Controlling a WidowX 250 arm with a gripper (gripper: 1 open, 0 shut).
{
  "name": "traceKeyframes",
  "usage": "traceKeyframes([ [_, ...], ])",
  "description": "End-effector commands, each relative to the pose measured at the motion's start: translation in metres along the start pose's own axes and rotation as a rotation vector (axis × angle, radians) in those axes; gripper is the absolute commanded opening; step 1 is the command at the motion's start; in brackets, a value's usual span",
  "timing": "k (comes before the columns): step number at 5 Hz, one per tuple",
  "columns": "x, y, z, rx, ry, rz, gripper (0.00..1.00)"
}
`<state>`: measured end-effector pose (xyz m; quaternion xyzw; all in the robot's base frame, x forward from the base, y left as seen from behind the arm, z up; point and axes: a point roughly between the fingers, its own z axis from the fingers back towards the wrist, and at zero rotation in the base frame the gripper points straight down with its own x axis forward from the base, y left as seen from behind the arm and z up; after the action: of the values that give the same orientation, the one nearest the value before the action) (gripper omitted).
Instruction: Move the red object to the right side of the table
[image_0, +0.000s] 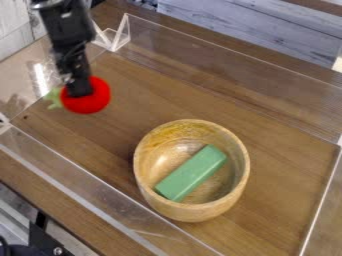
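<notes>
The red object (87, 97), a small round red toy fruit with a green leaf showing at its left, hangs above the left part of the table (201, 90). My gripper (80, 83) points down from the black arm and is shut on the fruit's top. The fruit is lifted off the brown wood surface and its lower half shows clearly below the fingers.
A round wooden bowl (191, 170) holding a green rectangular block (189, 173) sits at the front middle of the table. Low clear acrylic walls (80, 180) border the tabletop. A small clear stand (107, 35) is at the back left.
</notes>
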<state>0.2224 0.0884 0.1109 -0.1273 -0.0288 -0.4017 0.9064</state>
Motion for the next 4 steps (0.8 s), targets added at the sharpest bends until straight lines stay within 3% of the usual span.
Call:
traceKeyframes([
  [1, 0.013, -0.011, 0.018, 0.035, -0.017, -0.017, 0.0],
  [3, 0.03, -0.028, 0.026, 0.034, -0.04, 0.018, 0.0],
  [4, 0.028, -0.019, 0.017, 0.033, -0.051, 0.039, 1.0],
])
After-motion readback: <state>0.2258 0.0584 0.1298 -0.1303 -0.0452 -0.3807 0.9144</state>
